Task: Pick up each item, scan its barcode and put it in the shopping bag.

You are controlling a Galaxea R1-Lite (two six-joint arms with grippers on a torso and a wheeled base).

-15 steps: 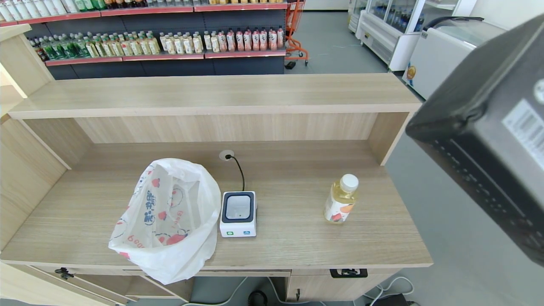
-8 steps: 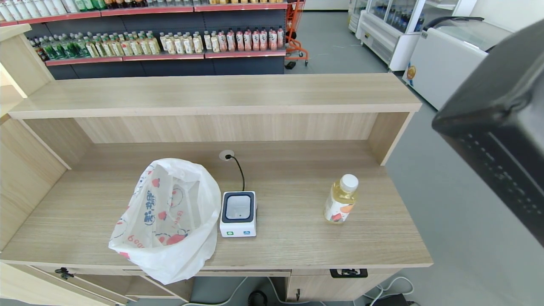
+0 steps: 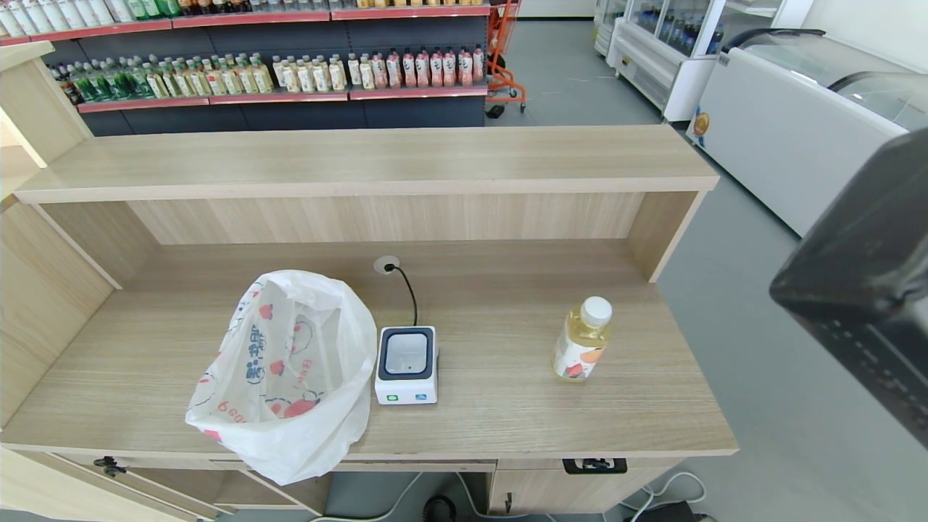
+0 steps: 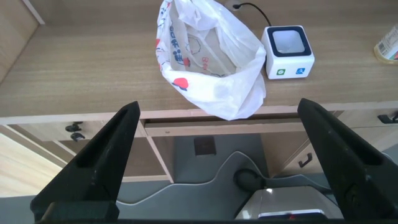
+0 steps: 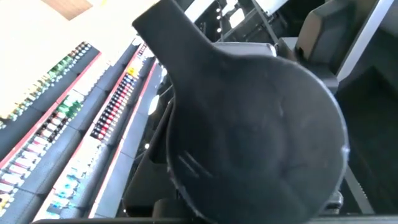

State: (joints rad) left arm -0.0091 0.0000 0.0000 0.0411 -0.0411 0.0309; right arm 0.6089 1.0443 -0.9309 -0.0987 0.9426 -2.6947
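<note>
Head view: one wooden worktop (image 3: 507, 406) with a raised back ledge. On it, toward my left, stands the white shopping bag (image 3: 283, 370) with red print, mouth open, its lower part hanging over the front edge. Just beside the bag, on its right, is a small white scanner (image 3: 407, 365), dark-framed window facing up, with its black cable (image 3: 407, 290) running back to a hole in the worktop. Well apart to the right is one bottle (image 3: 582, 339) of pale yellow drink, white cap, upright. At the right edge, off the worktop, is my right arm's dark housing (image 3: 863, 304). Behind are store shelves (image 3: 290, 72) lined with bottles, and white freezer chests (image 3: 790, 130) to the right. Left wrist view: my left jaws are spread wide and hold nothing, with two dark fingers (image 4: 99, 168) out in front of the worktop's front edge. Between them, farther off, are the shopping bag (image 4: 211, 62), the scanner (image 4: 288, 50) beside it, and the bottle (image 4: 388, 45) cut by the frame edge. Right wrist view: a dark round part (image 5: 255, 137) close to the lens, with tilted store shelves (image 5: 81, 124) behind. Right jaws: parted or closed, I cannot tell.
</note>
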